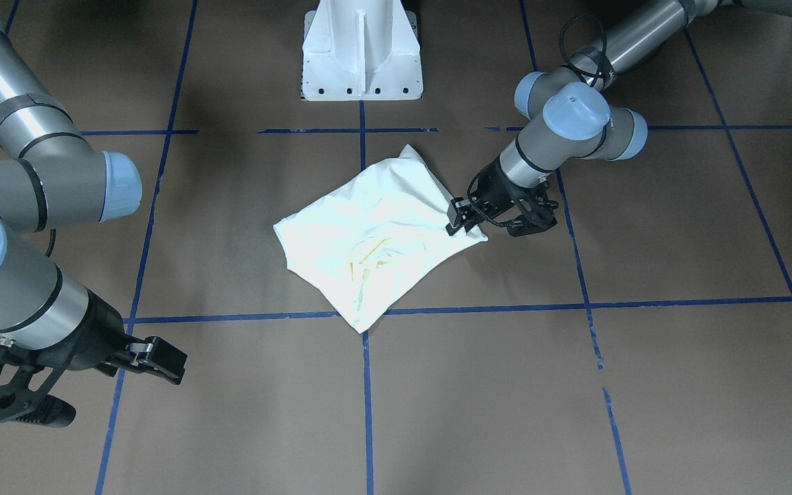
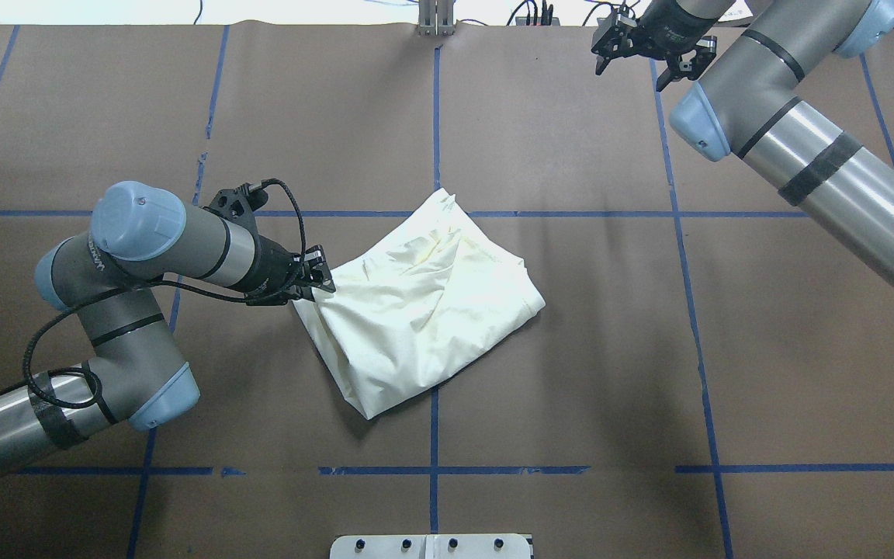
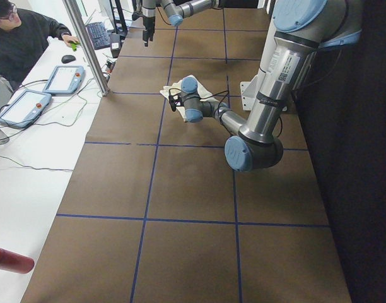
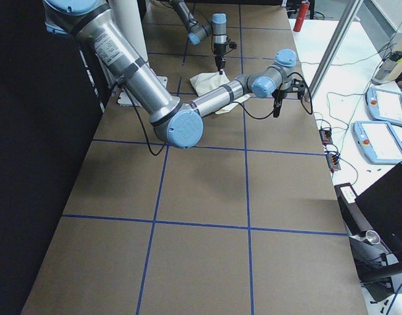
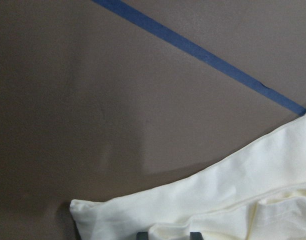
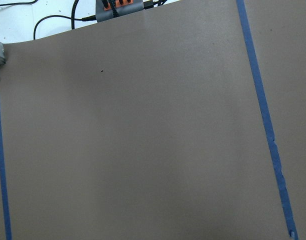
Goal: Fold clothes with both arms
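- Pale lettering runs along the housing of the left arm [image 2: 117, 264] in the overhead view, too small to read. A white sticker on that arm's upper tube in the left side view is equally illegible.
- The T-shirt [image 2: 424, 310] lies near the middle of the tabletop [image 2: 610, 373], folded into a rough 4-cornered packet turned diamond-wise, across the crossing of 2 blue tape lines [image 2: 433, 116].
- Only its plain cream side faces up. The cloth is soft and matt, with creases fanning out from the corner at the left tool. Faint yellowish marks show near its middle in the front view, and I cannot make out their shape.
- The left tool [image 1: 459, 216] is closing on the packet's corner nearest the left arm, low over the tabletop.
- In the left wrist view, 2 dark fingertips [image 5: 143, 235] are cut off by the bottom edge, with cream fabric bunched between them.
- The right tool [image 1: 117, 392] hangs well away from the shirt, by the tabletop's far edge, its 2 black ribbed fingers spread apart and holding nothing.
- The tabletop is covered in a flat, dull brown sheet.
- The right arm [image 2: 827, 171] is smooth grey metal with light-blue caps and black bands.
- The white pedestal [image 1: 361, 55] is cut off at the frame's top.
- The right wrist view shows brown sheet, tape and a grey box [image 6: 118, 6] with orange parts, mostly cropped.
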